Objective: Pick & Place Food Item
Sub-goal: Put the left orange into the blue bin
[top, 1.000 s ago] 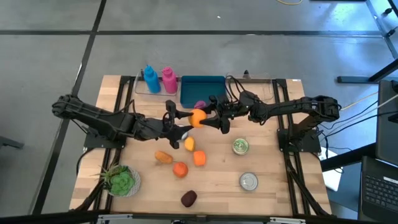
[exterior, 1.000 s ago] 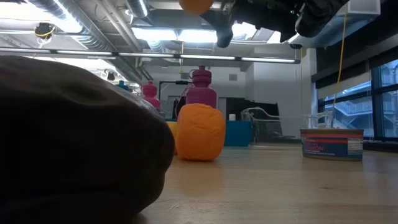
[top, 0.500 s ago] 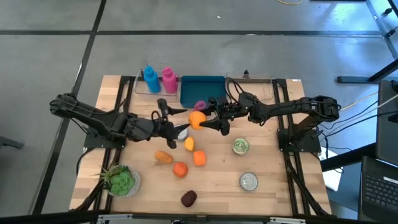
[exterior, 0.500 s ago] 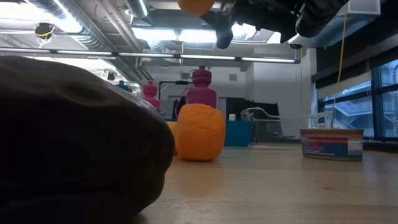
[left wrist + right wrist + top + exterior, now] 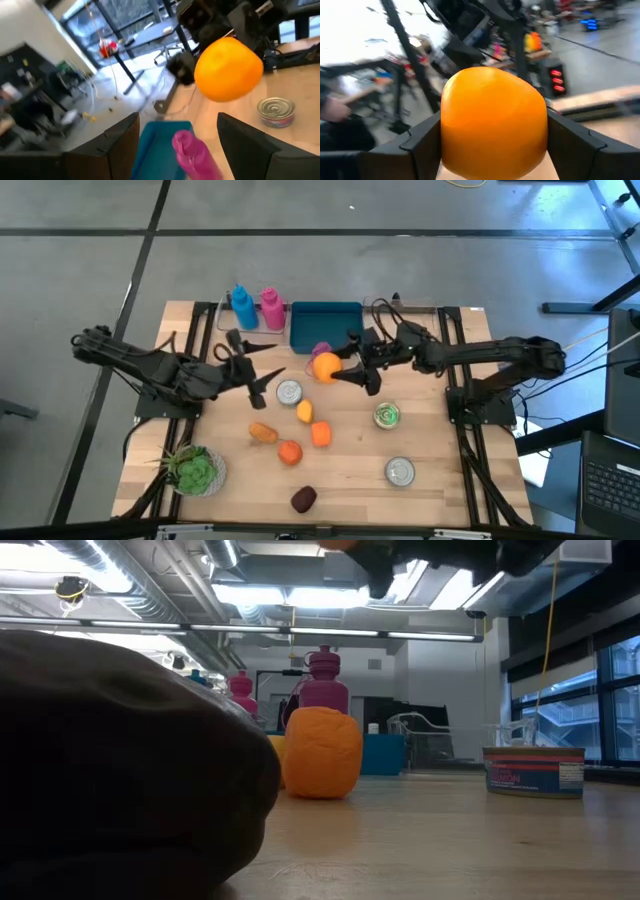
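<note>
The left gripper has drawn back from the round orange fruit, fingers apart and empty; the right gripper fingers clamp it above the worktop, beside the teal bin.

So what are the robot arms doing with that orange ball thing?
The right gripper has its jaws shut on the orange and holds it up in the air over the table, just in front of the blue bin. The left gripper is empty, its jaws open, off to the side. Other food pieces and three cans lie on the table below.
</note>
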